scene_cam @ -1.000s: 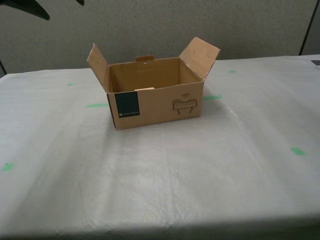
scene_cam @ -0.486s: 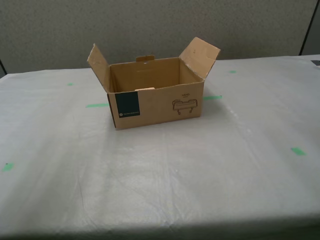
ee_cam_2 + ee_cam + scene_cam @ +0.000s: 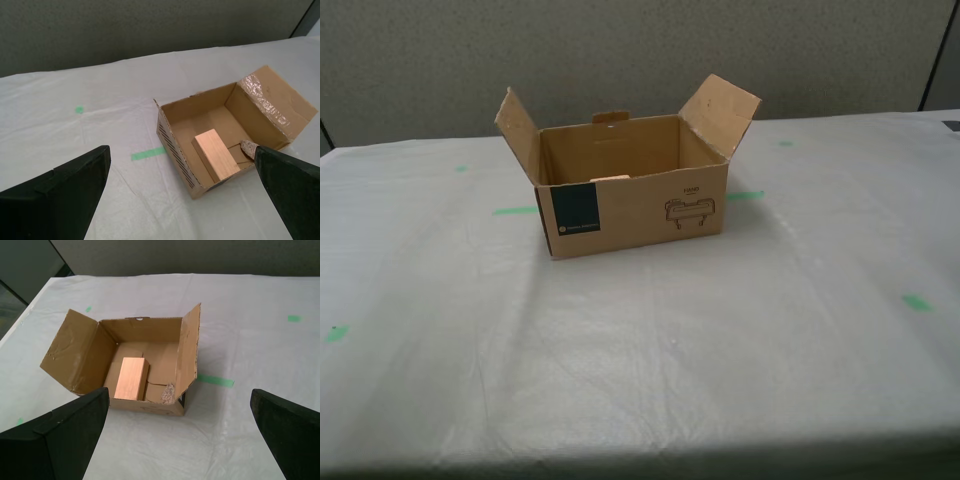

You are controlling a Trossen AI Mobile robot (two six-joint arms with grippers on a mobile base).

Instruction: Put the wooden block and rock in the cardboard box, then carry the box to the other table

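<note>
- The cardboard box (image 3: 628, 185) is seen on the other table (image 3: 740, 340), flaps open — green tape marks (image 3: 916, 302) lie around it.
- The wooden block (image 3: 131, 378) and the rock (image 3: 168, 393) are held inside.
- A navy label (image 3: 576, 211) is shown on the front; its writing cannot be read.
- My first gripper (image 3: 180, 437) and my second gripper (image 3: 182, 192) are kept above — jaws wide apart, nothing held.

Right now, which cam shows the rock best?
The first wrist view: the rock lies in plain sight on the box floor beside the wooden block. The second wrist view catches only part of it behind a finger of my second gripper. In the exterior view the box's front wall hides it.
</note>
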